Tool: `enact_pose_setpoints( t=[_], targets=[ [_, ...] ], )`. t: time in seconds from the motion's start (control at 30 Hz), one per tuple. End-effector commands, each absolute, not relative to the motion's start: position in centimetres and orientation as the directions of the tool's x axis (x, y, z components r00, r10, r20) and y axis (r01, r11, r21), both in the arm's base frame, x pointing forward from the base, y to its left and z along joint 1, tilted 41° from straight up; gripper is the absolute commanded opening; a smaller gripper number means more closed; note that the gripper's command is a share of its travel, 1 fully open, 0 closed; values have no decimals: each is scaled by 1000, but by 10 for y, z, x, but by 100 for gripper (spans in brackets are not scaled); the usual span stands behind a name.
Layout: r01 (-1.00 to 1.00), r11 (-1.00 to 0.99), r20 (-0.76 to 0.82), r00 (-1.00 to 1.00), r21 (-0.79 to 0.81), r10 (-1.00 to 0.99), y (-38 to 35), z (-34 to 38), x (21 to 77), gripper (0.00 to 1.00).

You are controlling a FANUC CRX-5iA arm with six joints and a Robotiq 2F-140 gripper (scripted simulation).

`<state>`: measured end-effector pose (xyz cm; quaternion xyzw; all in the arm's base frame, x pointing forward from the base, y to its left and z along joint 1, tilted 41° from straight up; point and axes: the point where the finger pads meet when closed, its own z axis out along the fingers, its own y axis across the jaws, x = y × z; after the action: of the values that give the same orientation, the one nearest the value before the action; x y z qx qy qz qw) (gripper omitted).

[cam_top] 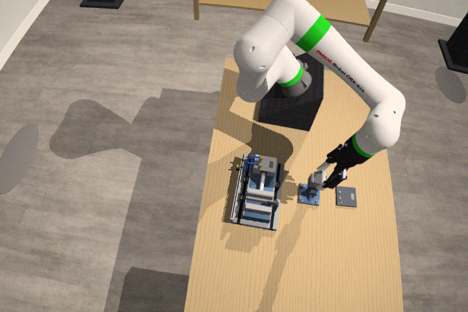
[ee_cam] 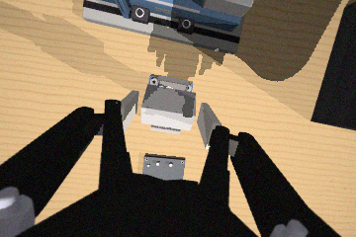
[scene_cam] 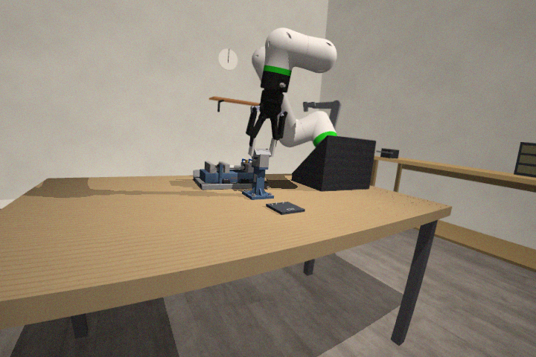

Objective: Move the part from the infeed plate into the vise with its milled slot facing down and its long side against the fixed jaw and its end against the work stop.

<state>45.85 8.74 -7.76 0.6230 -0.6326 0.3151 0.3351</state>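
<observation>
The part [cam_top: 317, 177], a light grey block, rests on top of the blue V-block [cam_top: 309, 194], between the vise [cam_top: 258, 193] and the bare dark infeed plate [cam_top: 346, 195]. My gripper [cam_top: 321, 180] hangs over the V-block, half open, with one finger on each side of the part. In the wrist view the part [ee_cam: 167, 106] sits between the two finger pads of the gripper [ee_cam: 168, 118], with a small gap on each side. In the side view the fingertips of the gripper [scene_cam: 260, 152] are level with the part [scene_cam: 260, 158]. The vise stands open.
The arm's black base block [cam_top: 291, 95] stands at the table's back. The vise's air cylinder with blue fittings [cam_top: 255, 160] is at its far end. The infeed plate also shows in the wrist view [ee_cam: 163, 166] under the gripper body.
</observation>
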Motion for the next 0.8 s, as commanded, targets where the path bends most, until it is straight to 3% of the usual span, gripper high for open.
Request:
enact_pose_setpoints(
  t=[0.0, 0.77],
  targets=[
    [-1000, 24, 789, 0, 19, -614, 87, -77, 459, 51],
    [-1000, 24, 617, -8, 19, -787, 82, -72, 459, 51]
  ],
)
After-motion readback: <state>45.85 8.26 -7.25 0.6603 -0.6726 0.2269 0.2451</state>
